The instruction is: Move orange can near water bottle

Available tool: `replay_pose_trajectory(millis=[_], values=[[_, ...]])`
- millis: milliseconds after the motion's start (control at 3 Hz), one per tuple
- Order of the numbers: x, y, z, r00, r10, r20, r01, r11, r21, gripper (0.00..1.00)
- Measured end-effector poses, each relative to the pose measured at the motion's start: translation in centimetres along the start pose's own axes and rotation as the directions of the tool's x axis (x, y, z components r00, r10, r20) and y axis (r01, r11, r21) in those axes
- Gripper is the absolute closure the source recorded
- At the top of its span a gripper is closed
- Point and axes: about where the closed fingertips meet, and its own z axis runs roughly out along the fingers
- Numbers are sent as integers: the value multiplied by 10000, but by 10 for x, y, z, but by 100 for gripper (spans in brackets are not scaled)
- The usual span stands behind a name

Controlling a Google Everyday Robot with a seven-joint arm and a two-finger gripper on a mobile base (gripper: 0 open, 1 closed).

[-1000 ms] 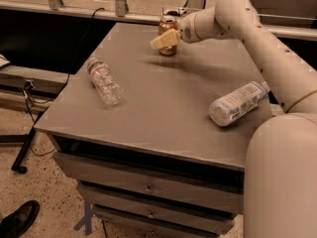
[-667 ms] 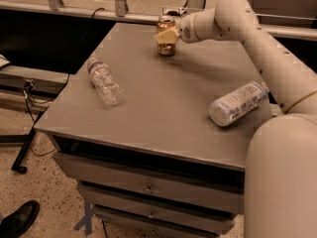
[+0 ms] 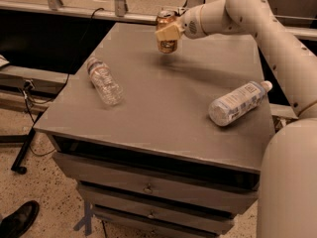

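Your gripper [image 3: 167, 28] is at the far edge of the table [image 3: 163, 108], on the end of the smooth, cream-coloured arm [image 3: 257, 29] that reaches in from the right. Its fingers are pinching the can [image 3: 166, 45]: one tan, blocky finger [image 3: 170, 32] lies across the front of it, the other is hidden behind. The can is a small upright cylinder of shiny orange-copper metal with a silver top, and its base is clear of the table.

The water bottle [image 3: 104, 81] lies on its side near the left edge, well apart from the can. It is clear, crinkled plastic with a narrow red-and-white band near its neck, and its neck points towards the far side. You cannot tell whether anything is in it.

A larger bottle [image 3: 237, 103] lies on its side near the right edge, wrapped in a white label, its white cap pointing to the far right.

The table top is flat, matt grey, and below it are shut drawers [image 3: 147, 188] with small round knobs. A black shoe [image 3: 19, 220] shows on the speckled floor at lower left
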Motion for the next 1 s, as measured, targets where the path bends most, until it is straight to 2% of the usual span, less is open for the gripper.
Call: replay_pose_trajectory(millis=[333, 667, 1000], values=[[-4, 48, -7, 9995, -82, 290, 115, 9933, -1152, 100], [-6, 100, 0, 9982, -118, 585, 248, 9736, -2270, 100], [-3, 138, 5, 9955, -95, 944, 380, 9519, -3042, 100]])
